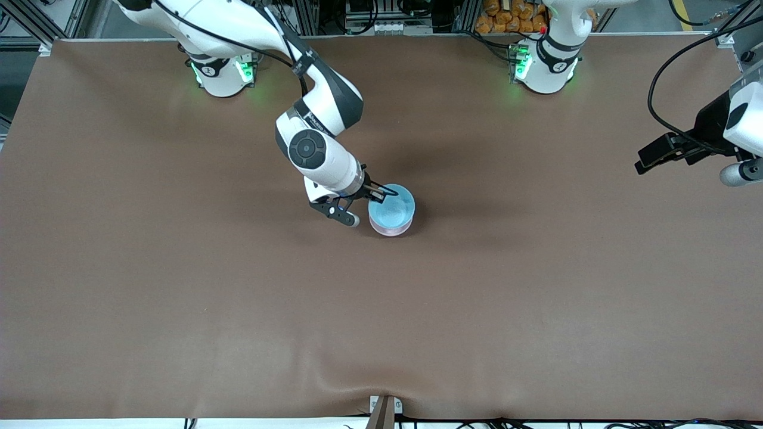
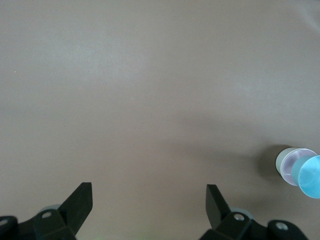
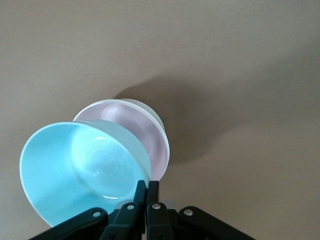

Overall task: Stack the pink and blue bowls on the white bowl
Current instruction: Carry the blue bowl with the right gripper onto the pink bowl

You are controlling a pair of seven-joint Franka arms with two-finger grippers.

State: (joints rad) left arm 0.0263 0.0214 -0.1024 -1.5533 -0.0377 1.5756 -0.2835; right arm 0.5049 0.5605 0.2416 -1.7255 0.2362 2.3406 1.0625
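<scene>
Lowering the blue bowl [image 1: 391, 208] squarely into the pink bowl [image 3: 142, 132] matters: right gripper [image 1: 374, 192] fingers pinch its rim, while the waiting left gripper [image 2: 149, 209] hangs spread over bare worktop [image 1: 179, 298].

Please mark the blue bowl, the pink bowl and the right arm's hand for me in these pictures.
blue bowl [image 3: 85, 170]: right wrist view, on its inner floor.
pink bowl [image 3: 142, 127]: right wrist view, on its inner wall, showing above the blue one.
right hand [image 3: 146, 192]: right wrist view, where its fingertips pinch the blue bowl's rim.

Sky-blue bowl [image 3: 85, 170], pale pink bowl [image 3: 145, 130], creamy white bowl [image 3: 156, 116], brown table [image 1: 179, 286].
</scene>
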